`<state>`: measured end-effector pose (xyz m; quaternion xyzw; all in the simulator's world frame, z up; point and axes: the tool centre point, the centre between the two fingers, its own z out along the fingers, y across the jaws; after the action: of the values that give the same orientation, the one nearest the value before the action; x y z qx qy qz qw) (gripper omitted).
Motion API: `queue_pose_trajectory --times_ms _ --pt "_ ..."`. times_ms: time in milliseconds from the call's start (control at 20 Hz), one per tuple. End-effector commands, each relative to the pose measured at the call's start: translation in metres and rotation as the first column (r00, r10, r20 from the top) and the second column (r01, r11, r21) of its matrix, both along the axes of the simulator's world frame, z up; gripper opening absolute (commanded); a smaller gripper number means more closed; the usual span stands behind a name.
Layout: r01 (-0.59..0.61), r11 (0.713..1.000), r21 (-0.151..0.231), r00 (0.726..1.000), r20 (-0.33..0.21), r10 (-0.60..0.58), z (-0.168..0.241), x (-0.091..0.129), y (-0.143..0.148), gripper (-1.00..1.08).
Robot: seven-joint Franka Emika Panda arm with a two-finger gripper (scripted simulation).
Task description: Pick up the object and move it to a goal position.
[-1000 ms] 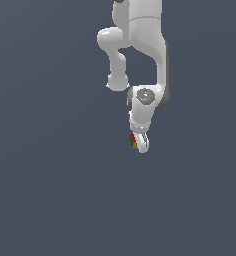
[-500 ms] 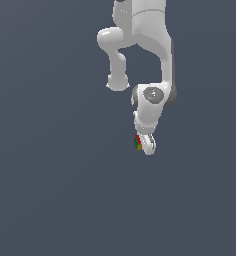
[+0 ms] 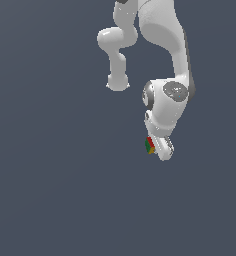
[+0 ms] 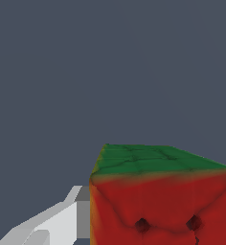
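**A:** Where is the cube right now?

**B:** At the tip of the white gripper, low in the exterior view and a little to that view's right of centre. It is tiny next to the hand that carries it. Red, green and a bit of yellow-orange show on its faces.

**A:** And from the wrist?

**B:** The cube fills much of that picture. A broad red face with two small dark pits looks at the camera, a green face sits next to it, and a thin yellow-orange tint runs along the edge between them.

**A:** Is the gripper actually holding it?

**B:** It looks so. In the wrist view one white finger with a grey pad lies flat against the side of the cube, touching it. The other finger is out of that picture. In the exterior view the cube sits on the gripper's side towards the exterior view's left, pressed to the fingers, with nothing visible under it. So the jaws stand the cube's width apart, closed around it.

**A:** What about the rest of the arm?

**B:** The white arm comes down from the top of the exterior view, bends at a rounded wrist joint, and the hand points downward from there. All around is plain dark grey-blue background.
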<state>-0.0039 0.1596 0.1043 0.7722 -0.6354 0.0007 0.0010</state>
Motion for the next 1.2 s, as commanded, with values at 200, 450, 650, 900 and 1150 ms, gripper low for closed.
queue_pose_trajectory --times_ms 200,450,650,900,1150 --pt "0.000 1.000 0.000 1.000 0.001 0.000 0.032 0.032 0.028 -1.00" --pt "0.000 1.000 0.000 1.000 0.001 0.000 0.052 0.052 0.046 -1.00" --pt "0.000 1.000 0.001 1.000 0.001 0.000 0.066 0.067 0.059 -1.00" --pt "0.000 1.000 0.002 1.000 0.000 0.000 0.081 0.083 0.072 -1.00" --pt "0.000 1.000 0.002 1.000 0.000 0.000 0.090 0.093 0.080 -1.00"
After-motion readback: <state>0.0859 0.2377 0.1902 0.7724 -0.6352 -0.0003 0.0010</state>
